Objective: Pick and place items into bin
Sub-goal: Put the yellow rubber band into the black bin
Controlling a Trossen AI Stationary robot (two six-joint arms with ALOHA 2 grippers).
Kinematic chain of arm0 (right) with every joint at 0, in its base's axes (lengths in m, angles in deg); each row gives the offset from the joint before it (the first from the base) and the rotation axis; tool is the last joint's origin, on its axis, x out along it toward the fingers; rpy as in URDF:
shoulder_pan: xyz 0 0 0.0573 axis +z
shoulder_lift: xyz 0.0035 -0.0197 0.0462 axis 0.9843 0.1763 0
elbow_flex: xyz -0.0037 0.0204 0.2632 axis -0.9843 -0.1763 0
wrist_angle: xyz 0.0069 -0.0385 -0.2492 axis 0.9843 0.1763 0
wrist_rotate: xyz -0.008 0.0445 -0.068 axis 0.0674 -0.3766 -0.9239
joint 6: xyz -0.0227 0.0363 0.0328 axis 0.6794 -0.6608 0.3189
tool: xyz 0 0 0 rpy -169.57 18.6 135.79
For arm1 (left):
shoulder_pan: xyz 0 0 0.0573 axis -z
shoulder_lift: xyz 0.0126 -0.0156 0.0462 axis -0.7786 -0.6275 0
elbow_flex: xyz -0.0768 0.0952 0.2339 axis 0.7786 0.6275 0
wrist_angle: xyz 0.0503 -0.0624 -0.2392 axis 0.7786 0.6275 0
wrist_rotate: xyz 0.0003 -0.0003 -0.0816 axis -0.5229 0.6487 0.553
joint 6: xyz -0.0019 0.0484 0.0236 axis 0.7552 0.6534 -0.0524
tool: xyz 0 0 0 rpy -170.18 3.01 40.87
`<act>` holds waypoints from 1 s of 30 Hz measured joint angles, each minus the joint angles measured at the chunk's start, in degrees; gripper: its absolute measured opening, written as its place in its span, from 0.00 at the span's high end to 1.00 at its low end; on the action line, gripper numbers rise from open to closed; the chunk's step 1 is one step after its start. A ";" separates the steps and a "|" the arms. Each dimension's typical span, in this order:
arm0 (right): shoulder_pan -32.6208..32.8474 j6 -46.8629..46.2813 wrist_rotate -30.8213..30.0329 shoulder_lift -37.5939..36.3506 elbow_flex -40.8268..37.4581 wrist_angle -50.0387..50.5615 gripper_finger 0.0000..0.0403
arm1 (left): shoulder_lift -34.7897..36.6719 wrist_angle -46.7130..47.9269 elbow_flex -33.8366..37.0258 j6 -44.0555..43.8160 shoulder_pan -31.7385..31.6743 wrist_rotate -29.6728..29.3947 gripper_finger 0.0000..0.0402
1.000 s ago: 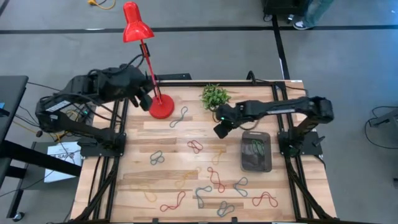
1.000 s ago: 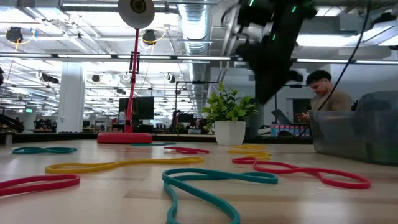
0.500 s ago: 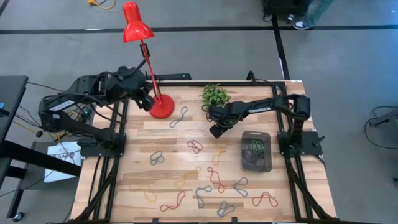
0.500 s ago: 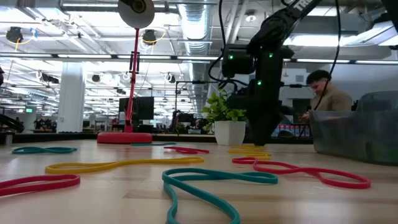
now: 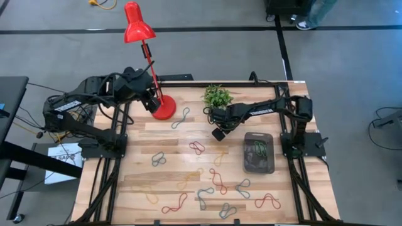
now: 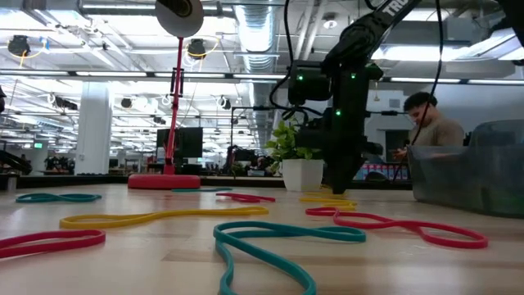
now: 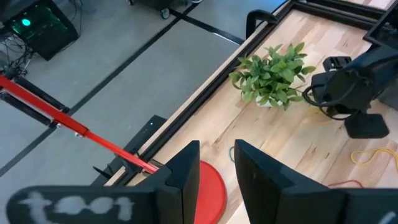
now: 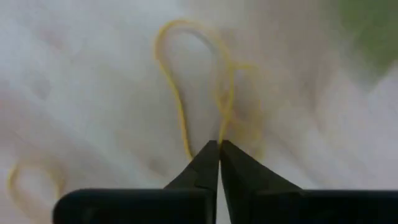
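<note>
Right pincer point(image 8: 219, 144) pinches the yellow loop point(image 8: 186, 81).

Overhead and tabletop views share the plant point(image 5: 217, 96); right wrist perhaps nearest

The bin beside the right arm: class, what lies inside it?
Through the bin's dark see-through walls, a few thin loops show, green ones clearest. How many lie there cannot be told; the low view shows only a murky wall.
</note>
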 joint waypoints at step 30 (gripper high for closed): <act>29.96 -49.57 -4.24 -27.17 11.20 48.30 1.00 | -1.31 -0.86 0.00 0.38 0.00 -0.22 0.77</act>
